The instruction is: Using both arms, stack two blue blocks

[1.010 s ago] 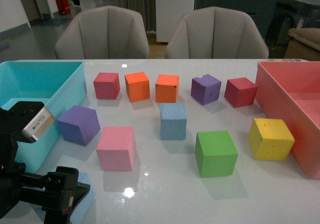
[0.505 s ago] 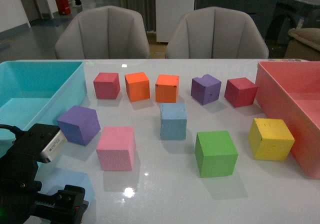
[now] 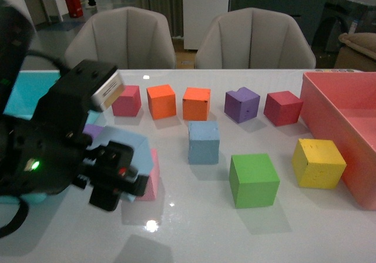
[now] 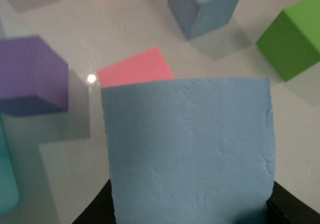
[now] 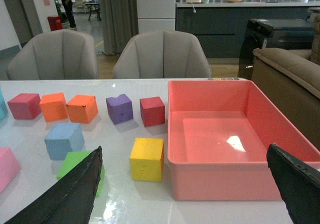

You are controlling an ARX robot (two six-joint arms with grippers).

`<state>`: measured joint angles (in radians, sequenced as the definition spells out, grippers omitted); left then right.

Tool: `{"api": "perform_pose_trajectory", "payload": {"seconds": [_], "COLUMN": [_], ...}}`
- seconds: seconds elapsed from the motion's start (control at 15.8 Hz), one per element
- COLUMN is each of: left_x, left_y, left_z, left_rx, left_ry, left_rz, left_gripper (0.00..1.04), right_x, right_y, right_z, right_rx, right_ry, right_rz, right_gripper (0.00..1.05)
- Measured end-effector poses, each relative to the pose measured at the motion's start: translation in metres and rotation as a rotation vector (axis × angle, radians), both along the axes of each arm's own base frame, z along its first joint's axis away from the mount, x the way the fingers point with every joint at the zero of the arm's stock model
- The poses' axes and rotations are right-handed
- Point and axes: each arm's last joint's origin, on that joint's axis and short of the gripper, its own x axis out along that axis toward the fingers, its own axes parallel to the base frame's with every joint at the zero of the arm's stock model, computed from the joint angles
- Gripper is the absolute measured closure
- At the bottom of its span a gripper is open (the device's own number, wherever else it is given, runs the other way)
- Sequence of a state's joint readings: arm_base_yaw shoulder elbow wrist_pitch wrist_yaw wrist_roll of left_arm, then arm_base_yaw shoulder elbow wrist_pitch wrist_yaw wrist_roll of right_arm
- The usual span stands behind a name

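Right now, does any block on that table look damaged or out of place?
Yes, one. The purple block in the back row, between an orange block and a dark red block, has a notch missing from its top edge. That leaves it with a dented outline instead of a clean cube shape like its neighbours.

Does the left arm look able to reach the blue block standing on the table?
Probably yes: the left gripper, shut on the held blue block, hangs nearby; the standing blue block is apart from others, top bare.
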<state>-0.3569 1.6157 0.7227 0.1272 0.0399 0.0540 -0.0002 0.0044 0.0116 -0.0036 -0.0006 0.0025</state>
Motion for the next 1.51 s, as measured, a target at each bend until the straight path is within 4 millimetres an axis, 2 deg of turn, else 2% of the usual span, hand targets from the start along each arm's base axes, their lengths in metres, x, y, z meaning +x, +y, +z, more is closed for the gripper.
{"api": "perform_pose_trajectory", "payload": {"seconds": [0.19,0.38,0.5,0.69,0.88,0.95,1.07,1.14,1.26,1.39,1.51], "left_x": [0.03,0.065,0.084,0.111,0.125,0.139,0.145,0.147,0.148,0.148,0.148], "left_y": [-0.029,-0.063,-0.079,-0.099,-0.11,-0.118,-0.126,-0.125,-0.126,-0.126,-0.126], "left_z": [0.017,0.027,0.028,0.024,0.023,0.019,0.0,-0.007,-0.006,-0.006,-0.005], "left_rx": [0.007,0.019,0.052,0.061,0.059,0.041,0.036,0.04,0.035,0.033,0.028], "left_ry": [-0.035,-0.031,-0.02,0.008,0.016,0.041,0.096,0.108,0.097,0.096,0.094], "left_rz": [-0.041,-0.082,-0.081,-0.042,0.002,0.044,0.058,0.066,0.067,0.066,0.063], "left_gripper": [0.57,0.57,0.57,0.57,0.57,0.57,0.57,0.39,0.16,0.06,0.06], "right_x": [0.0,0.0,0.0,0.0,0.0,0.0,0.0,0.0,0.0,0.0,0.0], "right_y": [0.0,0.0,0.0,0.0,0.0,0.0,0.0,0.0,0.0,0.0,0.0], "right_z": [0.0,0.0,0.0,0.0,0.0,0.0,0.0,0.0,0.0,0.0,0.0], "right_rx": [0.0,0.0,0.0,0.0,0.0,0.0,0.0,0.0,0.0,0.0,0.0], "right_ry": [0.0,0.0,0.0,0.0,0.0,0.0,0.0,0.0,0.0,0.0,0.0], "right_rz": [0.0,0.0,0.0,0.0,0.0,0.0,0.0,0.0,0.0,0.0,0.0], "right_gripper": [0.06,0.06,0.06,0.06,0.06,0.06,0.06,0.06,0.06,0.06,0.06]}}
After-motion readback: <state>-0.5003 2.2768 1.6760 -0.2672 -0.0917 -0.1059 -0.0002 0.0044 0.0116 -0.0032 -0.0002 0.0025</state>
